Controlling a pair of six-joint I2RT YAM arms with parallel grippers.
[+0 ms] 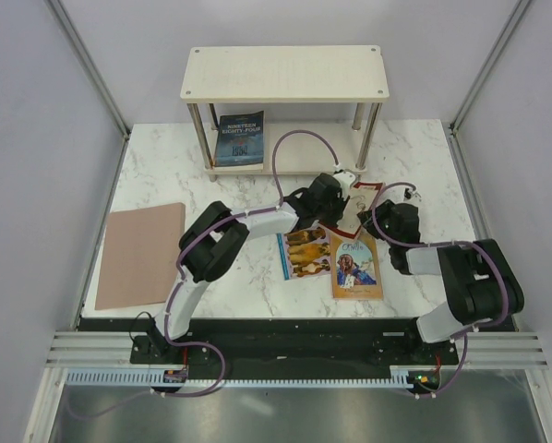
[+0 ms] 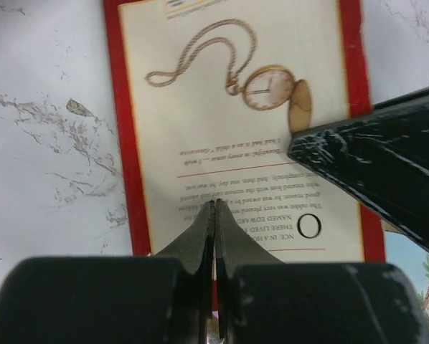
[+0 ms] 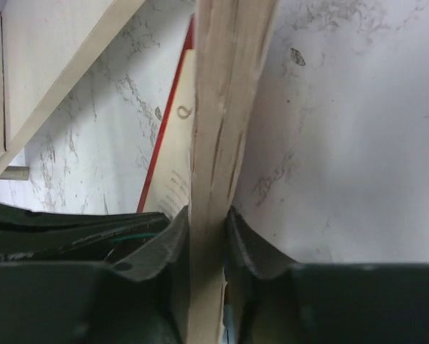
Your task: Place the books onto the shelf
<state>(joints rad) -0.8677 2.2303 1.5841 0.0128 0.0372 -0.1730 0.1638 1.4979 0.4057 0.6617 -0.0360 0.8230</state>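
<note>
The small red-bordered white book is held tilted up off the marble just in front of the shelf. My left gripper is shut with nothing between its tips, which sit on or just over the book's cover. My right gripper is shut on this book's page edge, one finger on each side; its dark finger shows at the book's right edge. In the top view both grippers, left and right, meet there. The dark blue "Nineteen Eighty-Four" book stands on the lower tier.
Two more books lie flat between the arms: the pale blue one with dogs and a tan one with a portrait. A pinkish-brown sheet lies at the left. The shelf's lower board and a metal post are close to my right gripper.
</note>
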